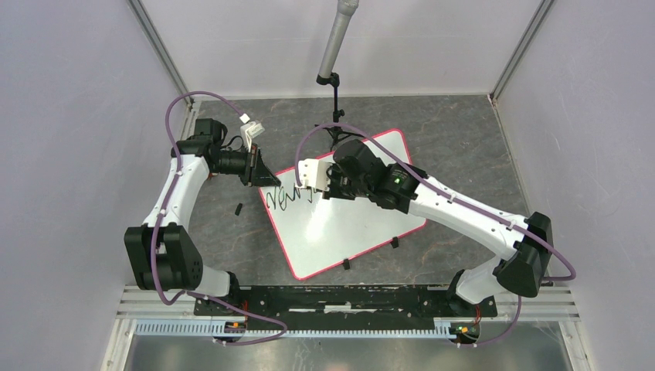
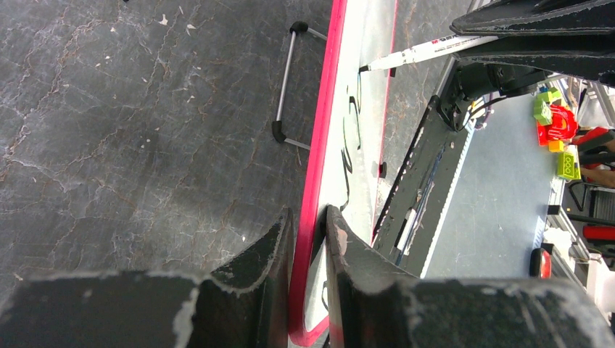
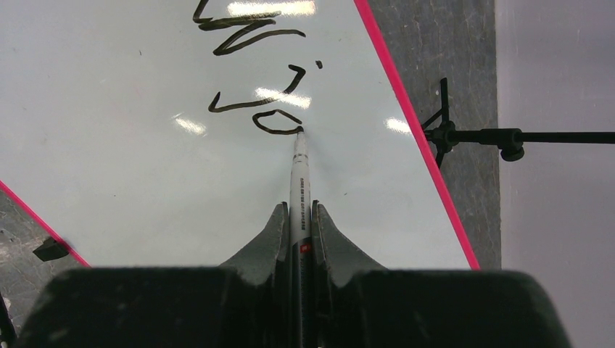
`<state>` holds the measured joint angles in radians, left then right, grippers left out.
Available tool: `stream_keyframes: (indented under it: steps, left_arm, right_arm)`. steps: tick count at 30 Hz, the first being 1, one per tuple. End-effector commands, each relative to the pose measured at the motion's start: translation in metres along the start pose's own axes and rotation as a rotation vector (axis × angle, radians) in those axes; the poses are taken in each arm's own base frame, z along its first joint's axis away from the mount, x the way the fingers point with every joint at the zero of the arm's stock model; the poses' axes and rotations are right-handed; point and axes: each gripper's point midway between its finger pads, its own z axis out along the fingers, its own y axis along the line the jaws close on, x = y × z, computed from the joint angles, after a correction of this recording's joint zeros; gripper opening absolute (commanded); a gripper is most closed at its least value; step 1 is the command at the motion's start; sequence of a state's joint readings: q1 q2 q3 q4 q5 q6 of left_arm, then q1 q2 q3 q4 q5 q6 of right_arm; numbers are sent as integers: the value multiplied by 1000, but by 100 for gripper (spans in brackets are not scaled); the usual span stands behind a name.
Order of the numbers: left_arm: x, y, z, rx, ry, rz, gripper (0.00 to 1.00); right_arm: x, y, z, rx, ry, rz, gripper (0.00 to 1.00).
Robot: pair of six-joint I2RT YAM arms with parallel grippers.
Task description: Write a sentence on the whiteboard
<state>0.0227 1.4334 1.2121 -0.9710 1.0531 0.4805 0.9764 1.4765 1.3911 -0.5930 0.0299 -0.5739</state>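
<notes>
A dark marbled tabletop (image 1: 463, 139) bears a small black piece (image 1: 239, 209), a black stand (image 1: 337, 97) with a grey pole (image 1: 337, 39) stands at its far edge, and coloured toy blocks (image 2: 558, 127) lie beyond the table.

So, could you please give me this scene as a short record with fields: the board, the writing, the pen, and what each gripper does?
whiteboard: stands propped up on the table, turned at an angle, pink rim
sentence: one short line of black strokes near the board's left corner
marker: tip touches the board at the last loop
left gripper: closed on the board's rim
right gripper: closed on the marker
</notes>
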Motion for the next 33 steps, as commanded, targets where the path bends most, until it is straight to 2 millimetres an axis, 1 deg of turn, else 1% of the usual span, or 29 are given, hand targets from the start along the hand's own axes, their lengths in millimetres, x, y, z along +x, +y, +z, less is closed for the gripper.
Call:
stream_keyframes:
  steps: [1,4,6,9,11,13,20,27,33]
  left_arm:
    - [11,1,6,-24,48,7,3]
    - [11,1,6,-25,49,6,2]
    - [12,1,6,-25,49,4,3]
    - [11,1,6,-24,48,5,3]
    - [11,1,6,-24,48,6,3]
    - [11,1,6,-22,48,5,2]
    - [11,0,6,-23,47,7,2]
    - [11,0,5,-24,46,8,3]
    - [12,1,6,-22,48,8,2]
  right_arm:
    - [-17,-10,-2,13,-55,4,0]
    - [-23,-7,-9,-1,-99,14,0]
    - [-24,-11,-14,11,-114,28,0]
    - [-18,-22,-22,18,-131,67,0]
    - [-15,-23,-25,10,-144,84,0]
    - [-14,-20,-25,0,-149,85,0]
    - [-9,-14,-17,-26,-133,91,0]
    - [-4,-13,-8,-28,-105,88,0]
    - [-3,-13,-2,-36,-100,80,0]
